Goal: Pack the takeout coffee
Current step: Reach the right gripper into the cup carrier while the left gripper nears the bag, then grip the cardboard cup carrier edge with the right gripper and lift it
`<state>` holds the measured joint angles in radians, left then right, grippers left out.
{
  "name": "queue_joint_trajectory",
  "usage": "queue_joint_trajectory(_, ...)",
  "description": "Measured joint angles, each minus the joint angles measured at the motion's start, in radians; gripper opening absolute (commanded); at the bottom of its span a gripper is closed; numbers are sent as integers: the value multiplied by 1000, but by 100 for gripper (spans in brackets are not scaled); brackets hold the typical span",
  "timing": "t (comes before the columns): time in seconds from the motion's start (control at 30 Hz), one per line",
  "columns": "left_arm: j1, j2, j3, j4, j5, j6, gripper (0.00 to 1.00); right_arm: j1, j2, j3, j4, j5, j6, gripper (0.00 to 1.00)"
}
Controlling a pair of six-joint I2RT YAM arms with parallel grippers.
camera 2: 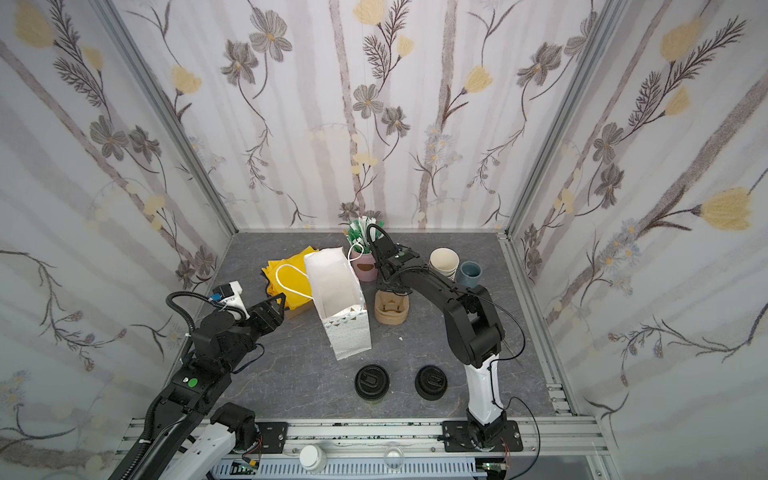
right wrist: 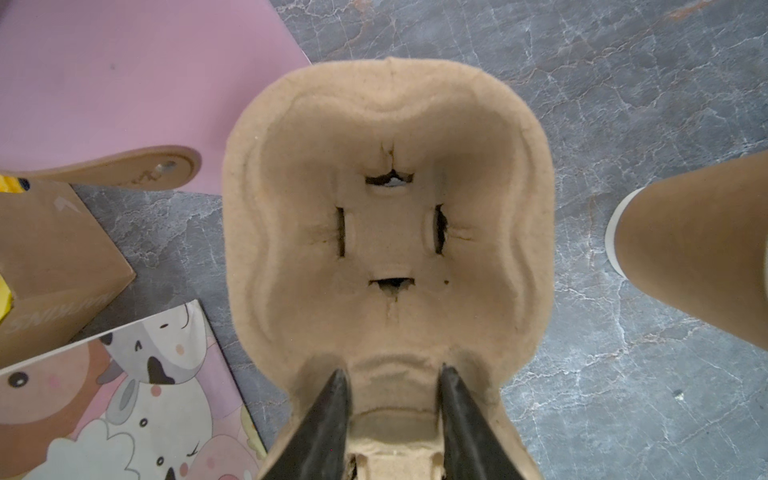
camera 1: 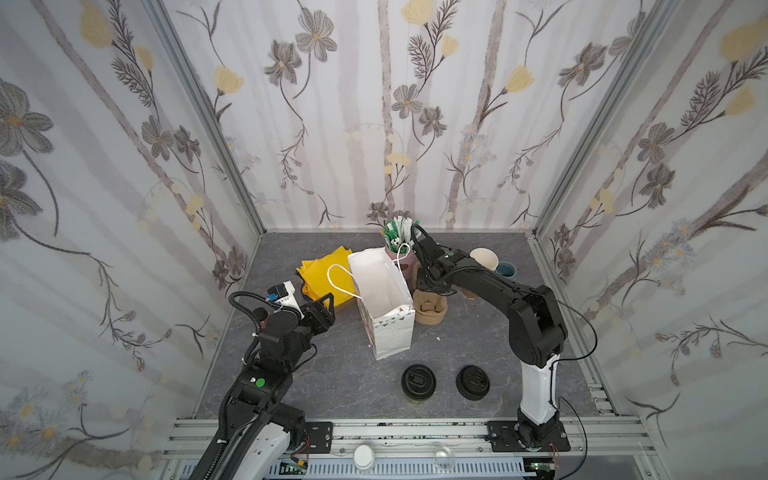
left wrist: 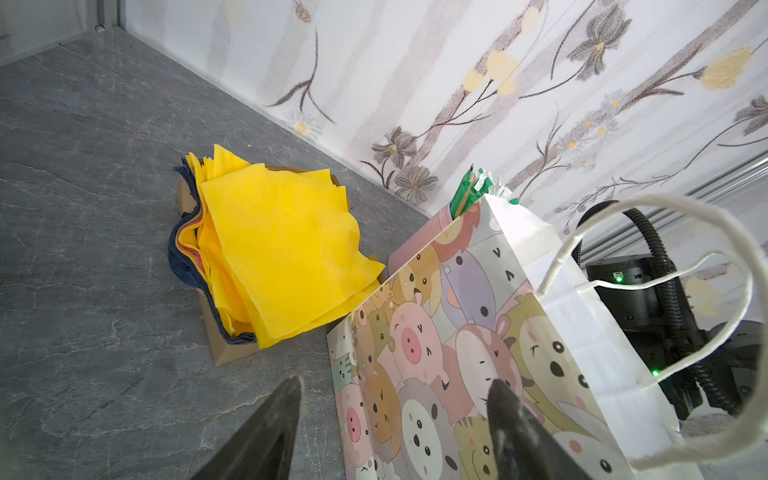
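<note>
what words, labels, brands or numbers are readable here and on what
"MORNING", probably; faint and upside down in the right wrist view: side of the cardboard box under the yellow napkins.
Too blurred: mark on the brown oval patch of the pink cup; raised marks on the takeout coffee lid and black lid pile.
Paper bag: cartoon animals, no words.

takeout coffee | small paper cup, round black sip lid on, body mostly hidden beneath in both top views | upright | front-centre of bench, standing free
</note>
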<state>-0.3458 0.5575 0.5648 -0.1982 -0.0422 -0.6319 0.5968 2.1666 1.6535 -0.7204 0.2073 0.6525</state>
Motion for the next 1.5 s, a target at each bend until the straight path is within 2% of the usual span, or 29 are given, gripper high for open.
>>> queue_joint_trajectory(0.4,0,-5,1,0,2,0,71,-1,-6,2,-2,-4,0,33)
queue_joint_trajectory(0.9,0,-9,15,0,48,-3,72,8,-103,3,-45,2,-7,33)
queue_joint_trajectory(1.13,0,-13,26,-1,103,-19,72,21,-191,3,-100,16,-27,33)
queue_joint_trajectory(1.5,0,-28,40,0,203,-49,73,64,-409,1,-264,89,-52,33)
